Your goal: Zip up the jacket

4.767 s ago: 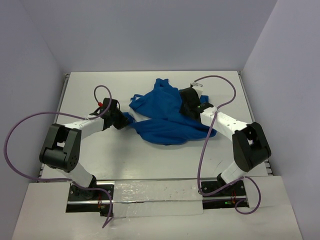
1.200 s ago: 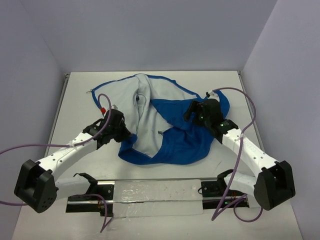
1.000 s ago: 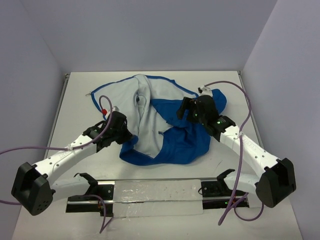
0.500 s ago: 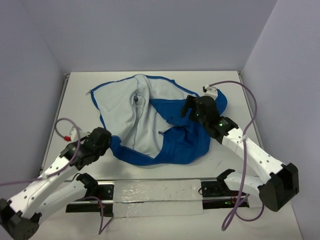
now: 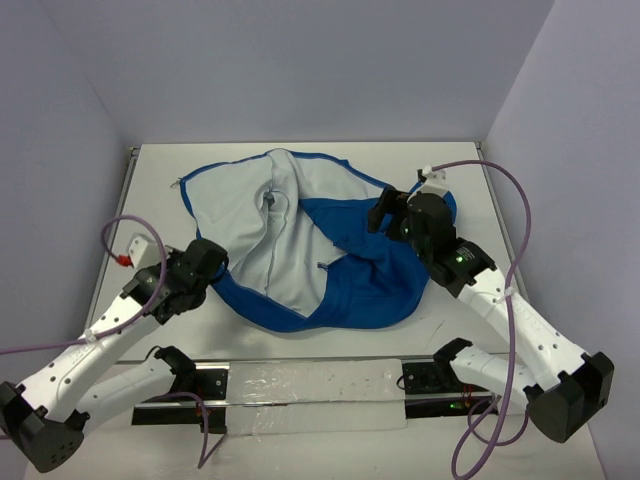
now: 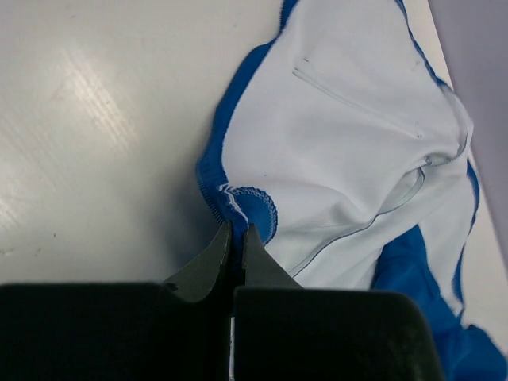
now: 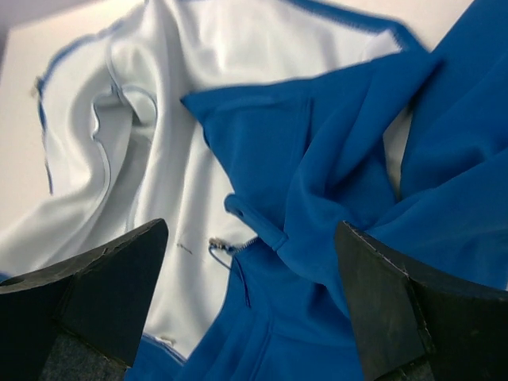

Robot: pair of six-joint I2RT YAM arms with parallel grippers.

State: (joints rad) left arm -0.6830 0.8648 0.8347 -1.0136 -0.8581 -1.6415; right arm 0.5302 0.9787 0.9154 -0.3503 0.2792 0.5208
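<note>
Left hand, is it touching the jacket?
Touching. The left wrist view shows the left hand shut, its tips pinching the blue hem of the jacket with no gap.

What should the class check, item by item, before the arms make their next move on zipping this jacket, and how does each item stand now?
1. Hold: left gripper shut on the jacket at its hem corner: ok.
2. Free hand: right gripper open, holding nothing: ok.
3. Sight: zipper pull shows in the right wrist view: ok.
4. Front edges lying side by side: not ok; the jacket is spread open, lining up.
5. Zipper ends joined at the bottom: cannot tell.
</note>
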